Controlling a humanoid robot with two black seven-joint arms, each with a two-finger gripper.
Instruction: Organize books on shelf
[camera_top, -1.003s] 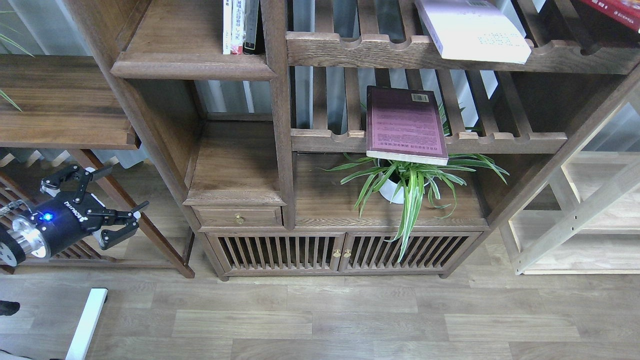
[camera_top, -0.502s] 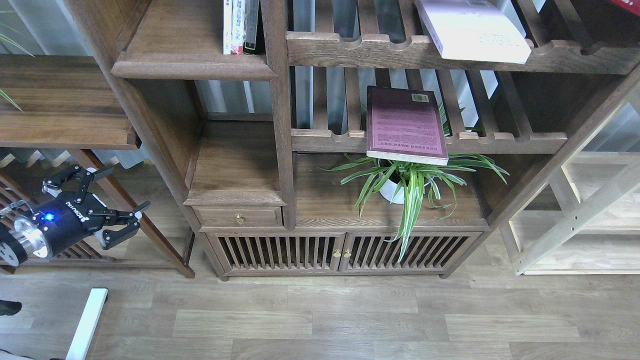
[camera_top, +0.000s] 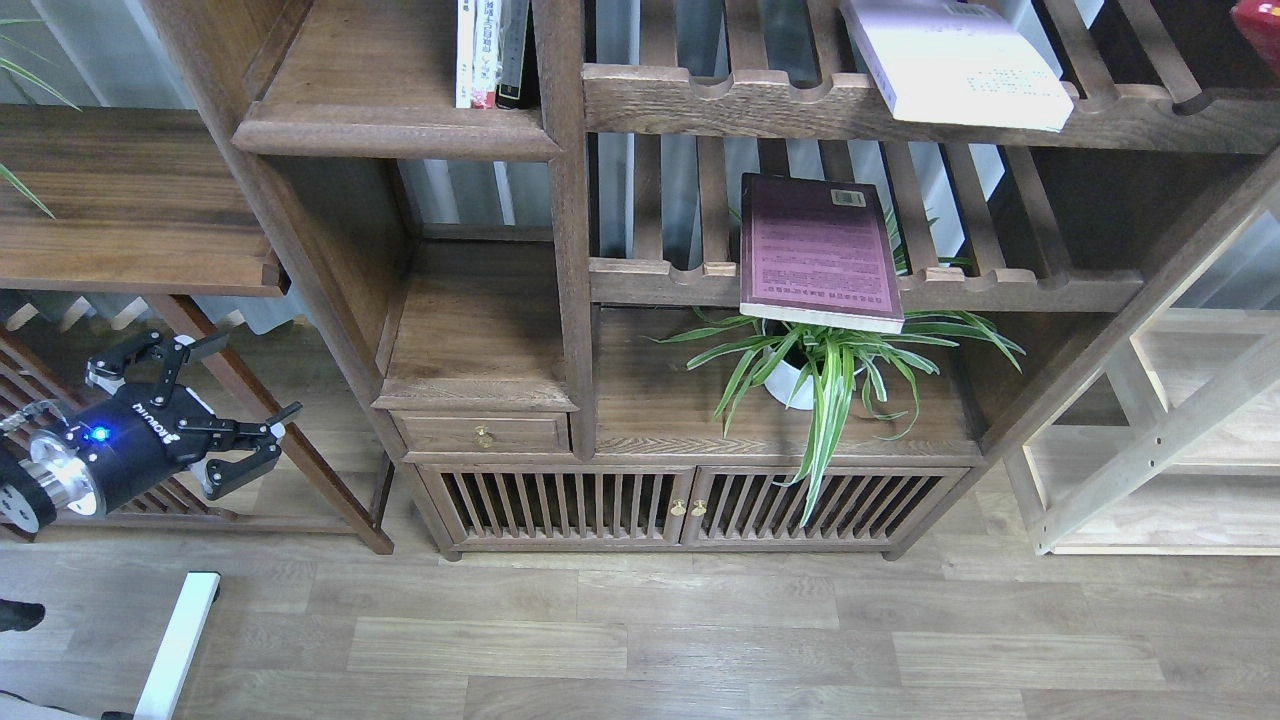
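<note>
The shelf (camera_top: 390, 128) is a solid dark-brown board with a rounded front lip at the upper left; a few books (camera_top: 492, 52) stand upright at its right end. A maroon-purple book (camera_top: 818, 250) lies flat on the middle slatted rack and overhangs its front rail. A pale white-lavender book (camera_top: 955, 60) lies on the upper slatted rack. A red book corner (camera_top: 1260, 20) shows at the top right edge. My left gripper (camera_top: 260, 376) is open and empty at the lower left, far from all the books. My right gripper is out of view.
A potted spider plant (camera_top: 820, 372) stands under the maroon book. Below are a small drawer (camera_top: 482, 434) and slatted cabinet doors (camera_top: 685, 505). A pale wood shelving unit (camera_top: 1150, 450) stands at the right, a dark side table (camera_top: 130, 200) at the left, a white bar (camera_top: 180, 640) on the floor.
The whole view has shifted slightly to the right and down. The red book at the top right has almost left the view. My left gripper stays open in nearly the same place.
</note>
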